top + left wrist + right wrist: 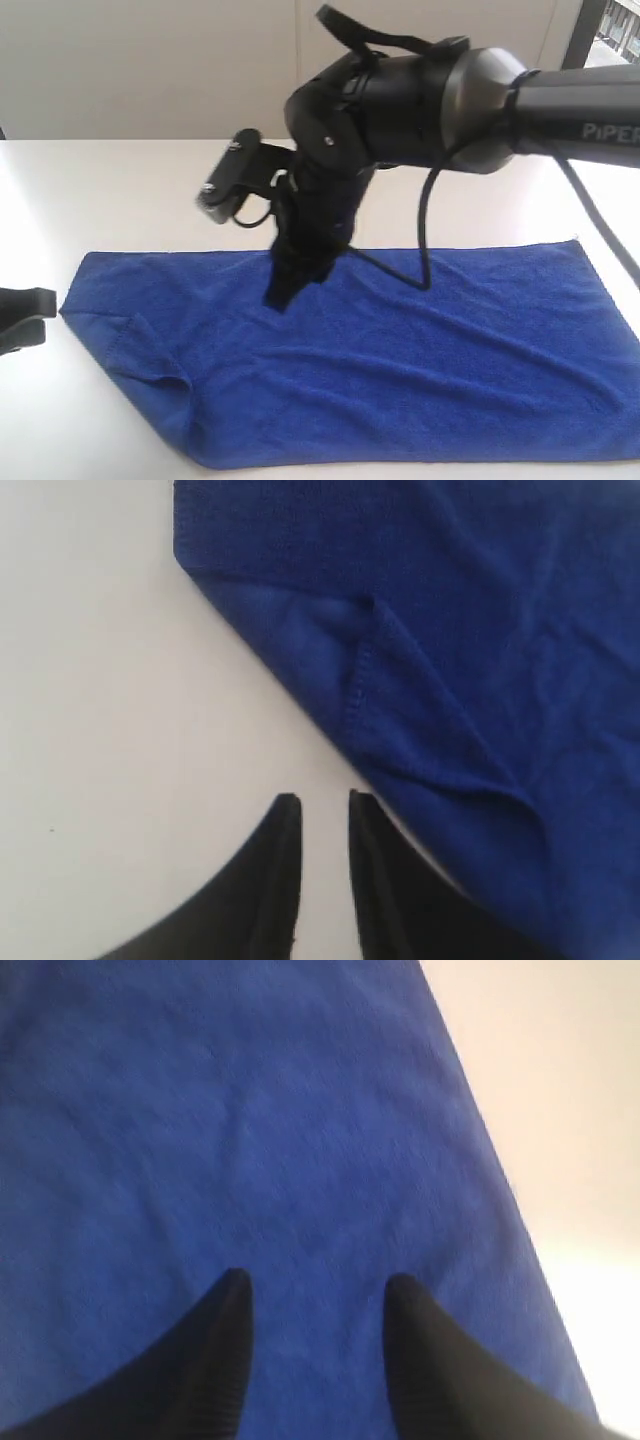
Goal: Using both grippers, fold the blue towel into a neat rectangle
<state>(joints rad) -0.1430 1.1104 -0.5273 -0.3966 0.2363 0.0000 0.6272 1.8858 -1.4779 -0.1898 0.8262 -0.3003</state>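
Observation:
The blue towel [400,370] lies spread lengthwise on the white table, with its near-left corner [150,350] turned over on itself. My right gripper [283,295] reaches across the middle and points down over the towel's left half. In the right wrist view its jaws [318,1285] stand wide apart above the towel [250,1140], with nothing between them. My left gripper [25,315] sits at the far left, just off the towel's edge. Its fingers [320,798] show a narrow gap over bare table beside the turned-over hem [360,680], holding nothing.
The white table [120,200] runs back to a pale wall. A black cable [425,230] hangs from the right arm down to its gripper. The towel's front edge lies near the bottom of the exterior view.

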